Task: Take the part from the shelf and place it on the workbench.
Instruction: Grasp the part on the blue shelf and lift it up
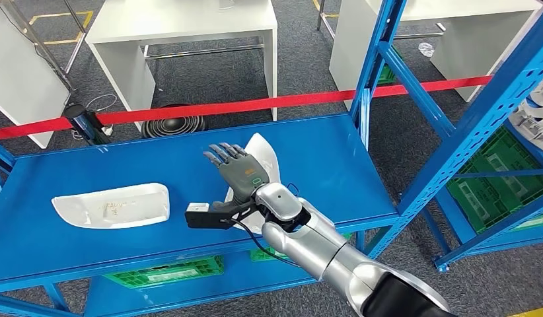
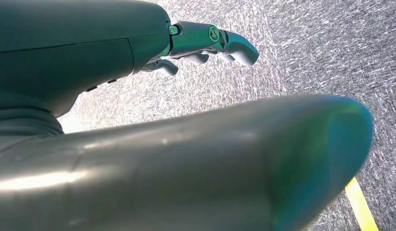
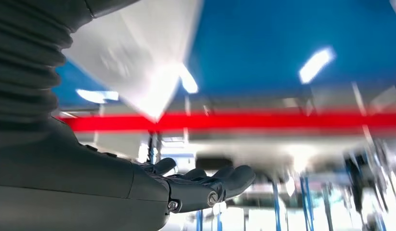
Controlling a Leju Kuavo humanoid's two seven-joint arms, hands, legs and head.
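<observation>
Blue shelf carried two white parts; the right hand hovered with fingers apart, holding nothing, over the nearer part. A shallow grasp could have let that smooth shell slip off the edge.

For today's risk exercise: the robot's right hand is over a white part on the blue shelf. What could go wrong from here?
1. The right hand is open above the white part, fingers spread; closing on its thin curved edge may push it away rather than grip it.
2. That part lies near the shelf's front edge, so a nudge might tip it off.
3. The blue upright stands close by; lifting out could clip it.
</observation>
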